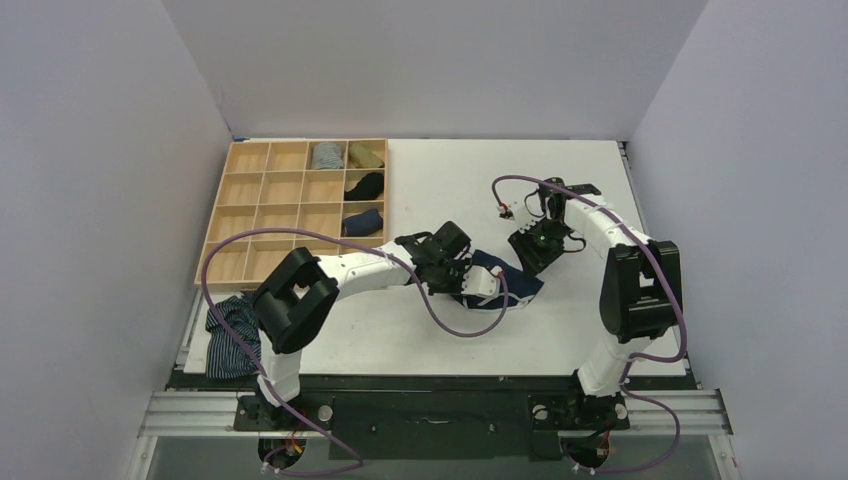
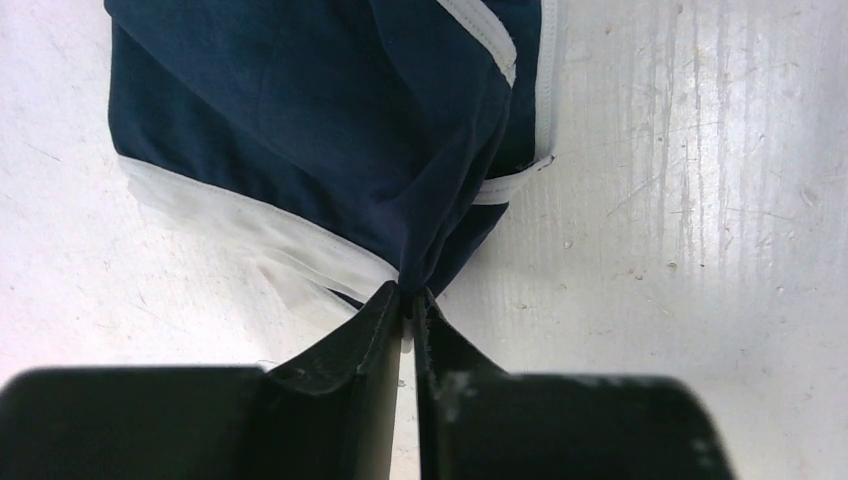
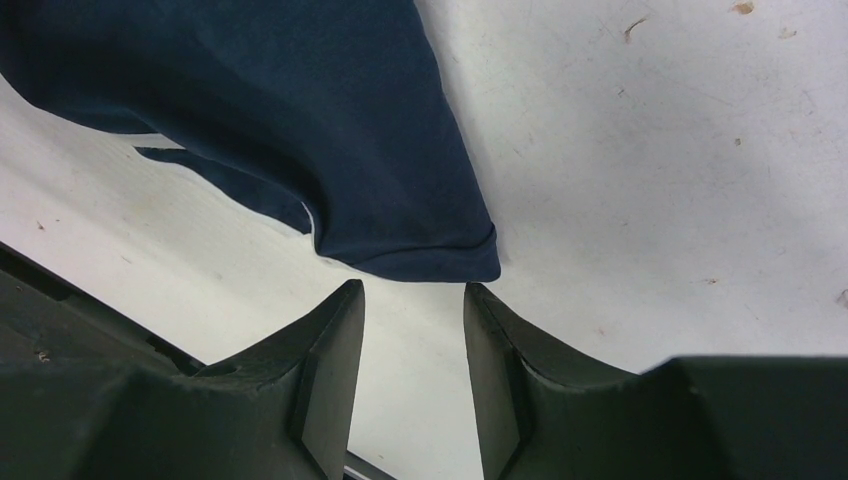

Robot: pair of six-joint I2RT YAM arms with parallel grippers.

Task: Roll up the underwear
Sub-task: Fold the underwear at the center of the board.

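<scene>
The underwear [image 1: 508, 284] is a navy-blue garment with white trim, lying crumpled on the white table near its middle. My left gripper [image 1: 463, 281] is shut on it. In the left wrist view the fingertips [image 2: 385, 305] pinch a bunched fold of navy fabric [image 2: 300, 120] next to the white waistband [image 2: 250, 225]. My right gripper [image 1: 527, 258] stands open just right of the garment. In the right wrist view its tips [image 3: 413, 290] sit just short of a navy corner [image 3: 420, 255], with nothing between them.
A wooden compartment tray [image 1: 225, 215] stands at the back left, with rolled items in its right-hand cells [image 1: 362, 222]. A dark blue-and-white striped garment [image 1: 232, 335] lies at the table's near left edge, beside the left arm's base.
</scene>
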